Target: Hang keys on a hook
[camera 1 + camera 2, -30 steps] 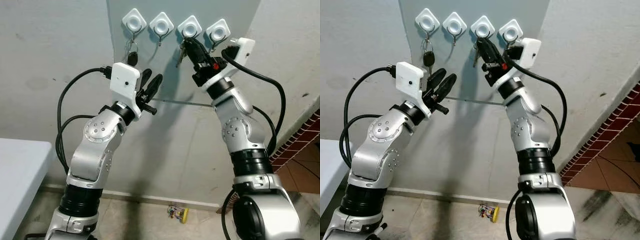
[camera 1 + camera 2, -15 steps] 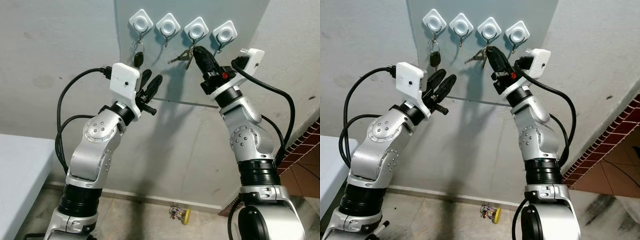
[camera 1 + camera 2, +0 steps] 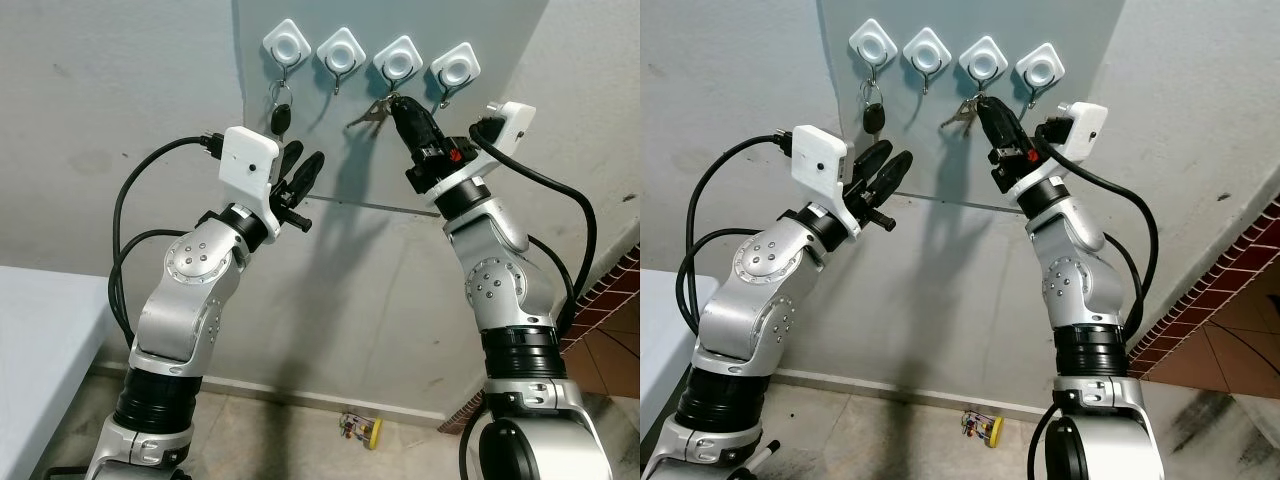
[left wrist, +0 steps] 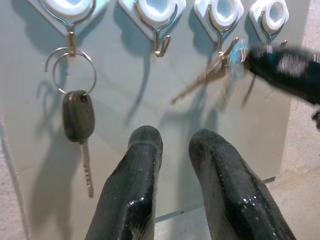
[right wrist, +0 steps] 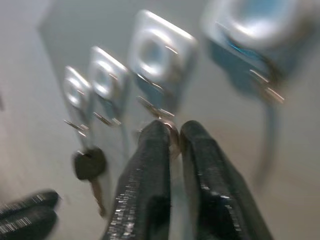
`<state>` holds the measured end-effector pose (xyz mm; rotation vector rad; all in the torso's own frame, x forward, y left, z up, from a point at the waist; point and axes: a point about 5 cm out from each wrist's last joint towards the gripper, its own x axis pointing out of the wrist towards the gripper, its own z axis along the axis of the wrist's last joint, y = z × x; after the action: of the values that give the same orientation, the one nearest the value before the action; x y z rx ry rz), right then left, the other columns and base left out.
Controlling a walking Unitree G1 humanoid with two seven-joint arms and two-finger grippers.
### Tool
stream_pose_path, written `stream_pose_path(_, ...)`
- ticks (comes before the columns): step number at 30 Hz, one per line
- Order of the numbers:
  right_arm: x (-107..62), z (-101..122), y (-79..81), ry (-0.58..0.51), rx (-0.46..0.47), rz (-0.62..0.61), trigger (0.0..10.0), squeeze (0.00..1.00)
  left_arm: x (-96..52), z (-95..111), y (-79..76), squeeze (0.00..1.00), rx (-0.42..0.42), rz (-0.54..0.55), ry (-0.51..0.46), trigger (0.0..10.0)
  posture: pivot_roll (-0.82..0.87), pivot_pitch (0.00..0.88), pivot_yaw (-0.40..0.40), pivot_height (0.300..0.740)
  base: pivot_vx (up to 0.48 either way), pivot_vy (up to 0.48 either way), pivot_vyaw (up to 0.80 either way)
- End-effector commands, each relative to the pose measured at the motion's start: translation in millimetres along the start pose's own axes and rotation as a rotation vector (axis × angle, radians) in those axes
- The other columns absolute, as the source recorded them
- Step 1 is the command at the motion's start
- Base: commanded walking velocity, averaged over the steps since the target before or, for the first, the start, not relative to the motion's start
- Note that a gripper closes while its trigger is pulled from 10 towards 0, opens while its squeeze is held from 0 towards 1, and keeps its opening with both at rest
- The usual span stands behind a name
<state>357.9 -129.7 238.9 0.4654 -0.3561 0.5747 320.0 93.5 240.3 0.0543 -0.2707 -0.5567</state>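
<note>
Four white diamond hooks sit in a row on a grey wall panel (image 3: 400,150). A black car key (image 3: 280,118) hangs from the leftmost hook (image 3: 288,42). My right gripper (image 3: 398,102) is raised just under the third hook (image 3: 398,58) and is shut on the ring of a silver key bunch (image 3: 368,113), whose keys stick out sideways to the left. The ring (image 5: 173,134) sits pinched between the fingers, close to the hook's wire. My left gripper (image 3: 303,158) hovers lower left, below the car key (image 4: 78,115), open and holding nothing.
The second hook (image 3: 341,47) and fourth hook (image 3: 455,65) are bare. A white table (image 3: 40,340) stands at the lower left. A small yellow object (image 3: 360,428) lies on the floor by the wall. Red brick tiles (image 3: 610,310) run along the right.
The camera shifted slightly. My right gripper dropped a little below the third hook, and the keys swung from hanging down to pointing out left. The left arm held still.
</note>
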Motion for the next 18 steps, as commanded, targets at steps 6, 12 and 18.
stream_pose_path(6, -1.7, 7.2, -4.8, -0.027, 0.014, -0.024, 10.0, 1.00, 1.3, 6.4, -3.7, 0.00, 0.017, -0.005, -0.013, 10.0, -0.09, 0.039, -0.053, 0.740, 0.000, 0.000, 0.00)
stream_pose_path(12, -0.8, 5.7, -2.1, -0.025, 0.022, -0.011, 10.0, 1.00, 1.1, 6.3, -3.9, 0.00, 0.018, -0.003, -0.013, 10.0, -0.09, 0.038, -0.054, 0.740, 0.000, 0.000, 0.00)
stream_pose_path(18, -6.9, 0.6, -1.8, -0.012, 0.013, -0.010, 10.0, 1.00, -1.2, 1.5, -3.5, 0.00, 0.017, 0.006, -0.004, 10.0, -0.08, 0.024, -0.058, 0.740, 0.000, 0.000, 0.00)
